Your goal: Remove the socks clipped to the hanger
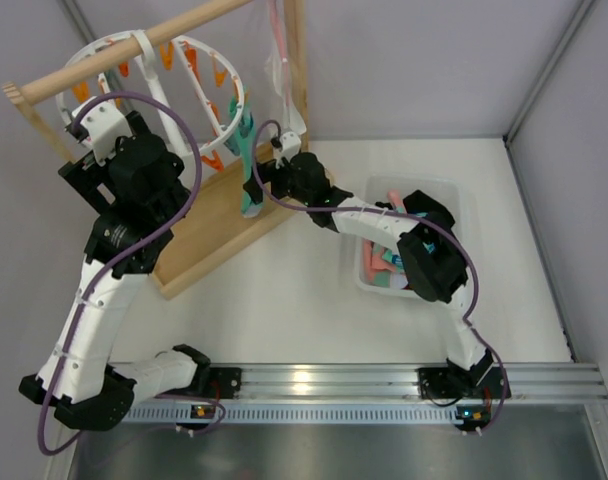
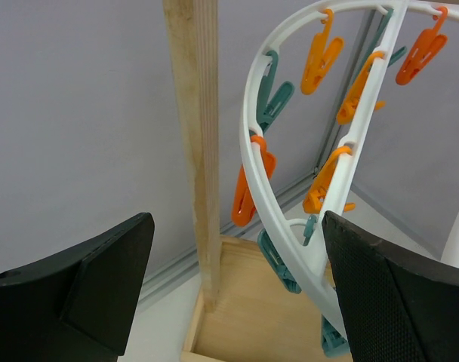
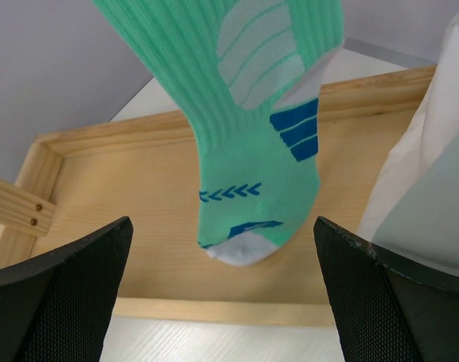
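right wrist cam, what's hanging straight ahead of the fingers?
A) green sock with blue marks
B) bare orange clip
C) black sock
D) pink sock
A: the right wrist view shows a green sock with blue marks and a white toe hanging in front of the open right gripper, above the wooden base.

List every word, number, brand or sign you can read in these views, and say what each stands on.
No readable text in any view.
On the mint sock: a row of blue chevrons and a blue mark near the toe, no letters legible.
On the hanger, its clips and the wooden frame: no markings visible.
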Robot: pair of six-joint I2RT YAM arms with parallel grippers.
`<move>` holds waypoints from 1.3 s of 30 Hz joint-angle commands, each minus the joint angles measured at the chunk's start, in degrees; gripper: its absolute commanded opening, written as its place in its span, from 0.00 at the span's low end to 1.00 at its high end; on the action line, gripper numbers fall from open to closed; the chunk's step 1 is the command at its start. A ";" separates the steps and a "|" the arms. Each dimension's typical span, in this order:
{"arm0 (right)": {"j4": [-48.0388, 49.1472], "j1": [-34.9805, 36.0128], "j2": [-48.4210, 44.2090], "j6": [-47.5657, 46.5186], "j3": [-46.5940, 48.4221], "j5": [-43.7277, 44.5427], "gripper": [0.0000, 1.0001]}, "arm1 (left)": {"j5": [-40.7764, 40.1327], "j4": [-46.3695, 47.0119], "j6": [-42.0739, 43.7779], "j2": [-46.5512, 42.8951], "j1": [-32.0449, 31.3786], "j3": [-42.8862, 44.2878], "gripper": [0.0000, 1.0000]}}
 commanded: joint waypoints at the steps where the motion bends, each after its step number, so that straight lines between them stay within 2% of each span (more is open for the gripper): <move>1: 3.54 -0.34 2.74 -2.12 4.13 0.35 0.99 | 1.32 0.95 2.15 0.15 0.31 2.55 0.96; 10: 6.88 0.62 9.77 -1.50 11.24 2.01 0.99 | 1.94 0.77 3.47 -0.46 0.57 2.11 0.97; 15: 7.50 2.03 14.08 -1.59 15.99 11.83 0.99 | 2.99 0.69 4.61 -1.69 0.57 2.20 0.97; 20: 7.68 2.99 17.60 -2.56 19.59 17.92 0.99 | 4.66 0.51 5.58 -3.45 0.39 2.46 0.98; 24: 10.22 3.08 18.05 -3.26 19.09 17.93 0.58 | 6.07 0.42 5.58 -4.68 0.31 2.64 0.98; 25: 11.18 3.17 17.52 -3.35 18.20 17.93 0.29 | 6.85 0.33 5.41 -5.03 0.13 2.55 0.98; 28: 14.61 3.35 14.45 -3.70 13.99 19.16 0.00 | 11.31 -1.33 3.83 -6.43 -0.66 2.29 0.99; 31: 18.65 3.79 9.27 -3.62 7.32 19.86 0.00 | 17.82 -5.36 -0.56 -8.45 -0.92 2.90 0.99; 32: 19.62 3.87 7.60 -3.70 5.29 19.95 0.00 | 23.24 -6.25 -2.66 -8.98 -0.93 2.90 0.99; 35: 22.87 4.22 -0.73 -3.79 -4.27 20.39 0.00 | 31.43 -10.03 -7.32 -10.31 -0.93 3.52 0.99; 38: 25.07 4.93 -6.89 -4.05 -10.87 20.13 0.00 | 36.20 -13.63 -11.01 -10.83 -0.93 4.04 0.99; 39: 25.43 5.02 -8.22 -4.14 -12.29 19.95 0.00 | 40.13 -14.42 -11.64 -11.09 -0.93 4.04 0.99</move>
